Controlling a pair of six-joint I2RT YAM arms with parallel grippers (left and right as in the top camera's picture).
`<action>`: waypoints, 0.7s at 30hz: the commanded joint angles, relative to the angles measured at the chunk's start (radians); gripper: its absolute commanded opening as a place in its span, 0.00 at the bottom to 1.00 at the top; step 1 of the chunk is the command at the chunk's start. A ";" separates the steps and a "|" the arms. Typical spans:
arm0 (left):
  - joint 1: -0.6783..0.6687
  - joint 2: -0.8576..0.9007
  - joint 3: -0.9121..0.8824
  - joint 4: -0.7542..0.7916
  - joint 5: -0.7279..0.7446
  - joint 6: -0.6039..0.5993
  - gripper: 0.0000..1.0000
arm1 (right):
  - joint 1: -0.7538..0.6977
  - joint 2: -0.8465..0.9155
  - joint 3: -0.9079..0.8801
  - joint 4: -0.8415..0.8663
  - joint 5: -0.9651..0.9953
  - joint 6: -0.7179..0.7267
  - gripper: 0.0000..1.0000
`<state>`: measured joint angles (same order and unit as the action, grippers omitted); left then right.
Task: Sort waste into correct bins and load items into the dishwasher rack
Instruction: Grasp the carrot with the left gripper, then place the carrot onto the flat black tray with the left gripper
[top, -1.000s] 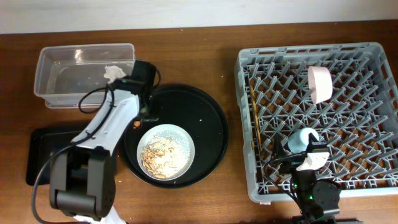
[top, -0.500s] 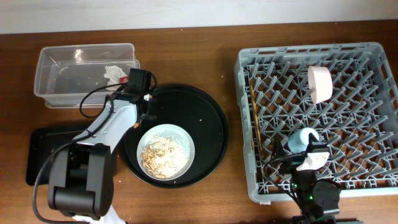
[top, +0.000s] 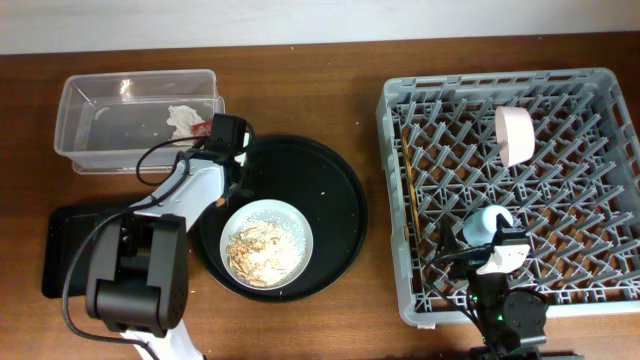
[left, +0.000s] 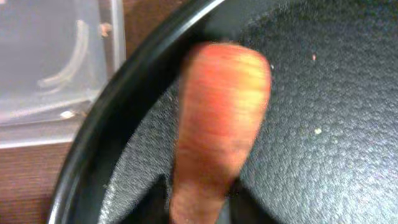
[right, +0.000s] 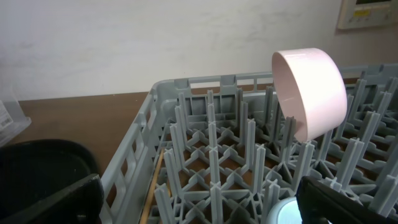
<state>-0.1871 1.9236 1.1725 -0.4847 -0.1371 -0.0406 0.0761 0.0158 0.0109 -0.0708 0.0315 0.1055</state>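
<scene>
Since a second back my left wrist drew off the tub corner | my left end effector (left: 199, 202) closing on carrot piece (left: 221, 118) by its end, over round black tray (top: 340, 200) rim beside clear tub (top: 90, 135) | risk, I judge: shallow hold, carrot slips onto worktop (top: 300, 90) short of its bin

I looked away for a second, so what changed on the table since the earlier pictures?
The left gripper slid a little from the clear plastic tub toward the round black tray, closing on the orange carrot piece. The white round bowl of beige scraps, grey dishwasher rack and right arm stayed put.
</scene>
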 joint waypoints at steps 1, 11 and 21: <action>0.000 0.006 0.000 -0.027 0.048 0.019 0.11 | -0.005 -0.009 -0.005 -0.008 -0.002 0.006 0.98; 0.000 -0.179 0.111 -0.175 0.044 -0.002 0.03 | -0.005 -0.009 -0.005 -0.008 -0.001 0.006 0.98; 0.154 -0.410 0.146 -0.724 0.010 -0.412 0.01 | -0.005 -0.009 -0.005 -0.008 -0.002 0.006 0.98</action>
<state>-0.1318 1.5349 1.3140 -1.1194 -0.0917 -0.2710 0.0761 0.0158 0.0109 -0.0708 0.0315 0.1055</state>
